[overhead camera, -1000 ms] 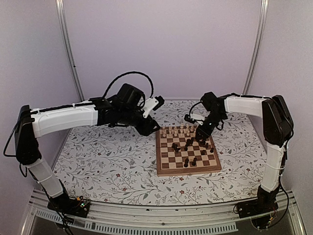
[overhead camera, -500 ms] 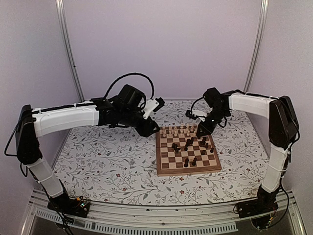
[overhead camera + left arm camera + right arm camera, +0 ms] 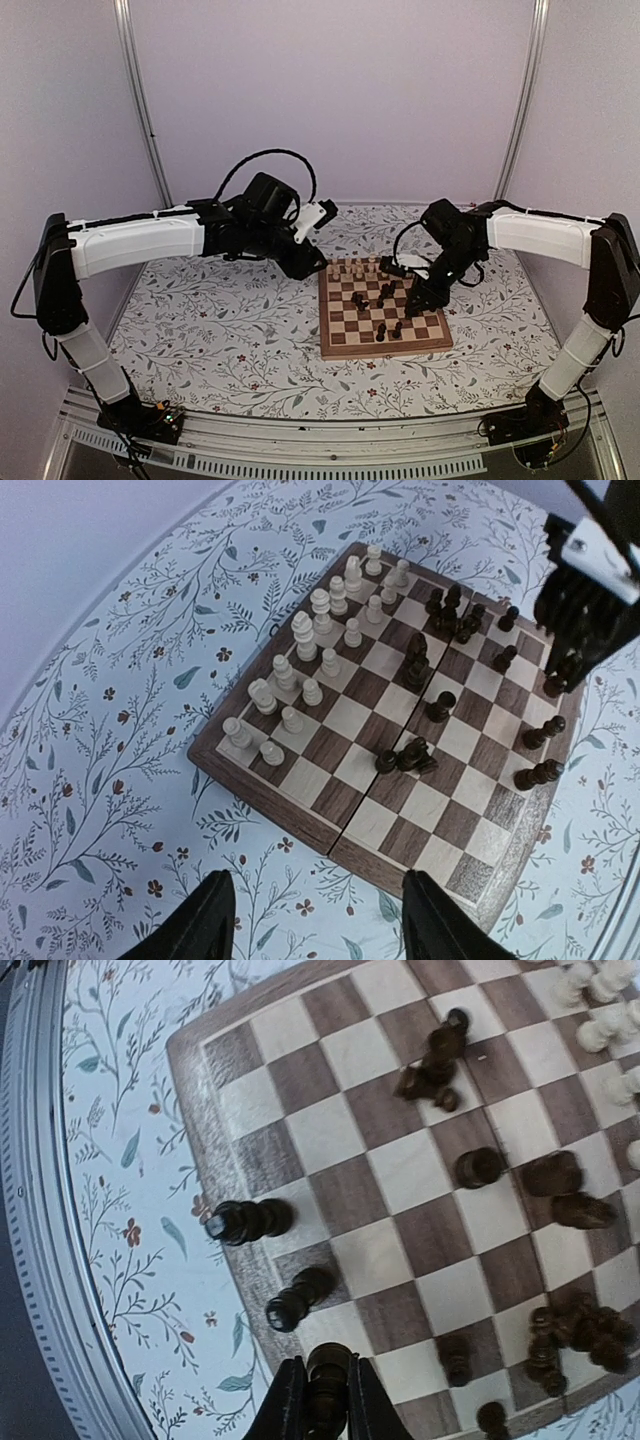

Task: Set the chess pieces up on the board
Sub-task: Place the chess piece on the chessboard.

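From my station the job looks about half done. On the square wooden chessboard with light and dark brown checks and a mid-brown border (image 3: pixel 352 717), the pale cream-tan turned wooden chess pieces (image 3: pixel 303 635) stand upright in two tidy rows along the board's far edge, and I would call that side finished, though I cannot count every piece.

The dark brown-black turned wooden chess pieces (image 3: pixel 415 665) are another matter. Most are scattered over the middle and right of the board, some bunched together and a few apparently lying on their sides. Two of them (image 3: pixel 248 1222) sit by the near edge, just at the border. I judge that nearly the whole dark set is yet to be ranked along that near edge.

The right gripper (image 3: pixel 324 1380) has its fingers pinched tight around one dark piece (image 3: pixel 328 1360), over the board's right side close to the border. The left gripper (image 3: pixel 316 878) hangs off the board's far left corner, spread wide with nothing in it.

The board lies on a white tablecloth printed with grey-green sprigs and small red flowers (image 3: pixel 220 330), right of the table's centre. Plain pale lilac walls (image 3: pixel 330 90) close in the cell, with slim metal poles (image 3: pixel 135 90) in the corners and a metal rail (image 3: pixel 300 455) along the near edge.
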